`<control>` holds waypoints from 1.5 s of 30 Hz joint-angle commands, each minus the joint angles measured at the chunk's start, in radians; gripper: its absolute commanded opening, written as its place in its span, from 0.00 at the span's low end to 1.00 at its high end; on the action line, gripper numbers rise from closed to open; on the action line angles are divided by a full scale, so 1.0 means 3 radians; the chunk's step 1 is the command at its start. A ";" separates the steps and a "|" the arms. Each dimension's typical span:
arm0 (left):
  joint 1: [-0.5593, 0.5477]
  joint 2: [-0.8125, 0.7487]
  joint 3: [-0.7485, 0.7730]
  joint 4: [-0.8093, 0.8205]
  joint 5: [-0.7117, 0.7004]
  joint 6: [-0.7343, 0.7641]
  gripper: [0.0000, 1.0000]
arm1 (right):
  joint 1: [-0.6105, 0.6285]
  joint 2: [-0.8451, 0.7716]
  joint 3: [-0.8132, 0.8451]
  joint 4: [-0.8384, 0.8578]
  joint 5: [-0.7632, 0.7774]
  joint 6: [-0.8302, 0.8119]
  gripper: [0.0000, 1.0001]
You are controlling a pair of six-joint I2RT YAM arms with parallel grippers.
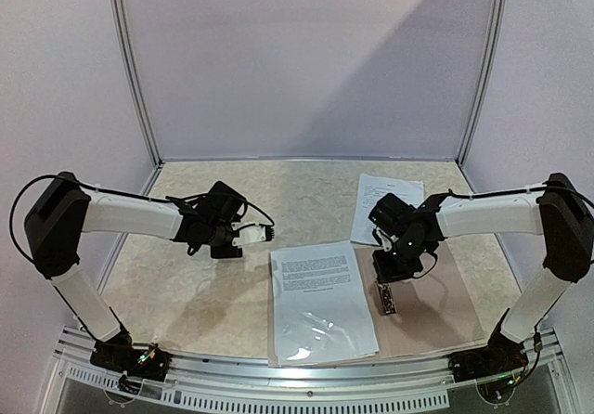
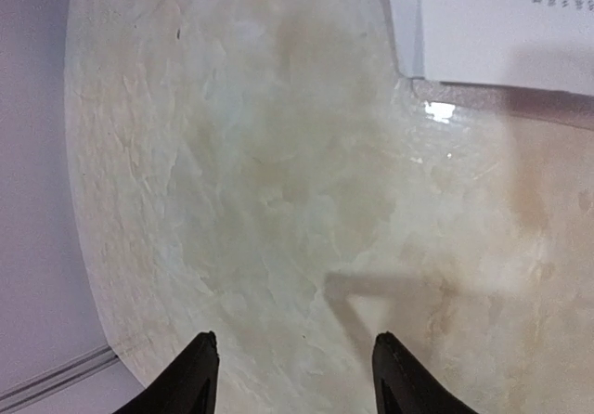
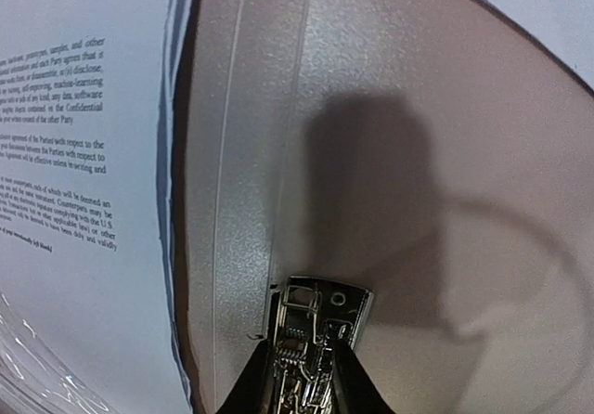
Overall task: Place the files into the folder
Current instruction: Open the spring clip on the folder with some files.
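The tan folder (image 1: pixel 436 314) lies open at the table's near edge. A printed sheet of the files (image 1: pixel 320 284) rests on its left half, with a glossy clear sleeve (image 1: pixel 320 335) over the sheet's near part. A second printed sheet (image 1: pixel 385 205) lies on the table behind the folder. My right gripper (image 1: pixel 384 282) points down at the folder's right half, its jaws part open around the metal clip (image 3: pixel 320 307); the gripper (image 3: pixel 304 358) has a finger on each side of it. My left gripper (image 1: pixel 270 234) hovers left of the folder, open over bare tabletop (image 2: pixel 278 200), holding nothing (image 2: pixel 295 349).
White walls with metal corner posts (image 1: pixel 130 71) enclose the marbled table on three sides. A metal rail (image 1: pixel 278 377) runs along the near edge between the arm bases. A corner of the paper (image 2: pixel 501 24) shows at the top right of the left wrist view.
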 commanded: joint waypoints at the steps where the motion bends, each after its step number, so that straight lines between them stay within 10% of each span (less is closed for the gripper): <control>1: 0.0064 -0.0084 -0.0113 -0.0127 0.0076 -0.0030 0.59 | 0.0036 0.0105 -0.0117 0.0148 -0.0144 0.0067 0.17; 30: 0.0293 -0.0257 0.0314 -0.0452 0.0161 -0.0069 0.60 | 0.0625 0.1439 0.1402 0.0615 -0.0922 -0.0042 0.22; 37: 0.0092 -0.0203 0.0404 -0.0213 0.0944 -0.0311 0.60 | 0.0622 0.1098 0.1444 0.0557 -0.0853 -0.0190 0.42; 45: -0.0352 0.0132 0.0235 0.0491 0.0957 -0.0470 0.58 | 0.0620 0.0576 0.0708 0.0410 -0.0910 0.0113 0.27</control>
